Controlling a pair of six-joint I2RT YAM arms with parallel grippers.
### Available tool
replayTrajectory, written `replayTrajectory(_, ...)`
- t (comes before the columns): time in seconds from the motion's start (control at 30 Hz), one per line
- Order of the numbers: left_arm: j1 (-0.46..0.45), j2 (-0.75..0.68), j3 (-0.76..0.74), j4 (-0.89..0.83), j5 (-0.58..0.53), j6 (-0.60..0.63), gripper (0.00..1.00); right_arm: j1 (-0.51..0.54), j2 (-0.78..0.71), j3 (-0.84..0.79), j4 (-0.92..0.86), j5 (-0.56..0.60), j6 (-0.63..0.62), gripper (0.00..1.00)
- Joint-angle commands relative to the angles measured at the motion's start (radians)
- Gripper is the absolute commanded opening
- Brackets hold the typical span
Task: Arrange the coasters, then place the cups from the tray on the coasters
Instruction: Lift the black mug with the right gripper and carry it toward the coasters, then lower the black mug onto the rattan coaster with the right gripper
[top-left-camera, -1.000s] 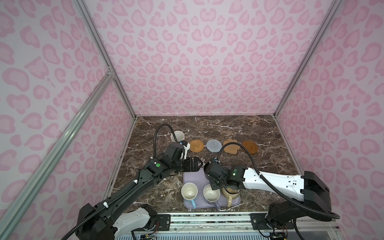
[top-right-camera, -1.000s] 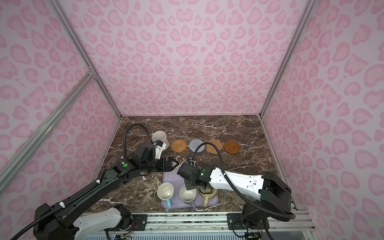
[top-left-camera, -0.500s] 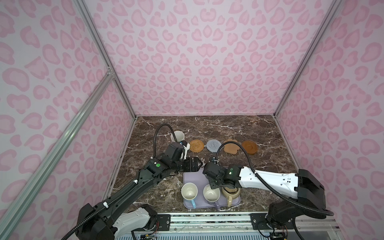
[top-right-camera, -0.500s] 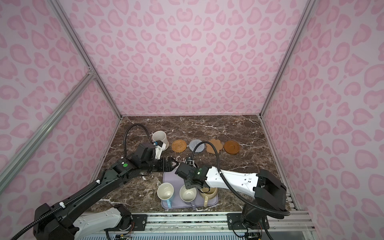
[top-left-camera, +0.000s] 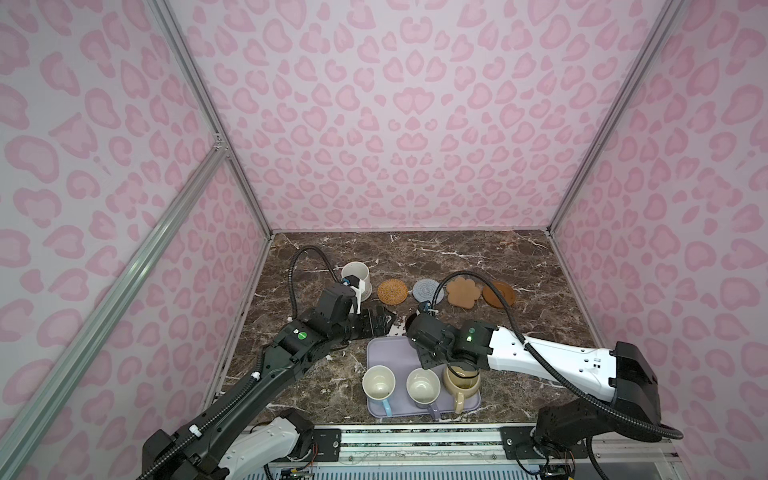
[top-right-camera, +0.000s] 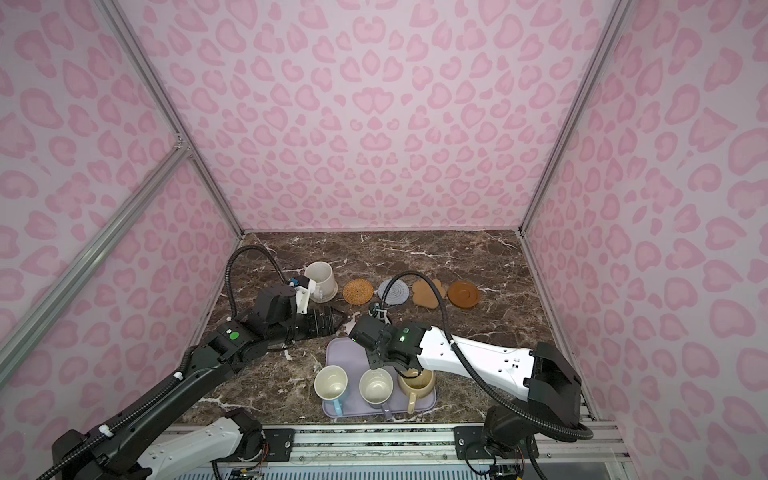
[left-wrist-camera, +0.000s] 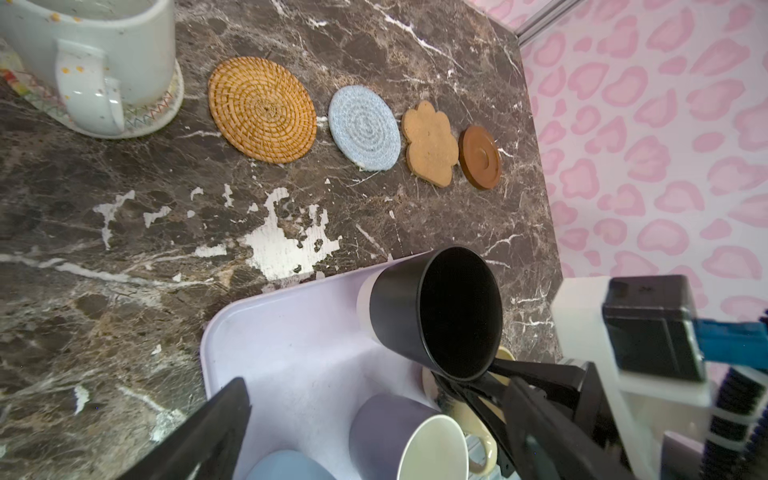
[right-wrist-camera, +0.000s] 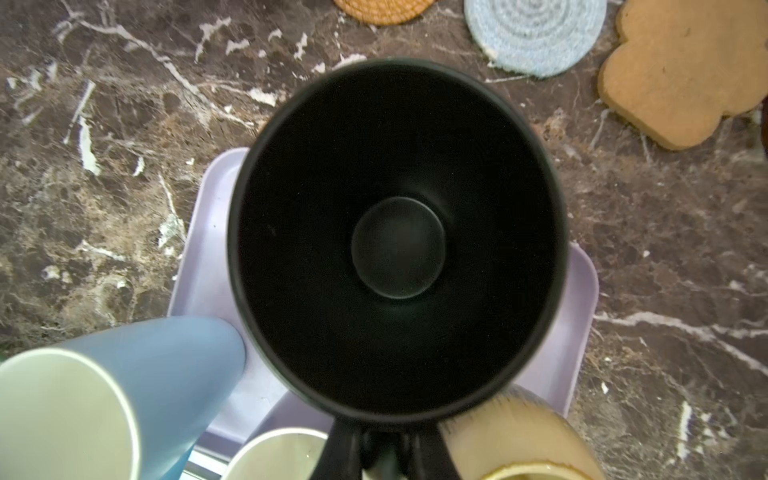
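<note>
We found right pincer (left-wrist-camera: 478, 384) clamped on handle of black mug (left-wrist-camera: 432, 311), upright at far end of tray (left-wrist-camera: 291, 353), handle toward tray's near edge. Empty orange rattan coaster (left-wrist-camera: 262, 109) lay beyond tray's far-left corner. Left pincer (top-left-camera: 384, 322) gaped empty just off that corner.

Left pincer (top-left-camera: 384, 323) wide, right pincer (right-wrist-camera: 380, 442) tight

The dark brown marble-look counter (left-wrist-camera: 124, 257) is smooth, with chipped white patches. The black mug (left-wrist-camera: 399, 307) is matt inside and out. The orange round coaster (left-wrist-camera: 262, 109) is coiled rattan, the grey-blue round coaster (left-wrist-camera: 364, 128) woven cord, the tan paw-shaped coaster (left-wrist-camera: 430, 143) matt and cork-like, the brown rimmed disc (left-wrist-camera: 481, 157) smooth and wood-like.
</note>
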Motion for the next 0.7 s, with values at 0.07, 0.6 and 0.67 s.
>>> replayTrajectory(0.07, 0.056, -0.018, 0.039, 0.027, 0.007, -0.033, 0.97, -0.034, 0.056, 0.098, -0.015, 0.032, -0.06, 0.0)
replayTrajectory(0.6, 0.204, 0.083, 0.158, 0.032, 0.056, 0.003, 0.97, -0.194, 0.252, 0.429, -0.052, -0.032, -0.157, 0.0)
replayTrajectory(0.67, 0.231, 0.106, 0.161, 0.056, 0.088, 0.005, 0.96, -0.212, 0.287, 0.463, -0.042, -0.053, -0.157, 0.0)
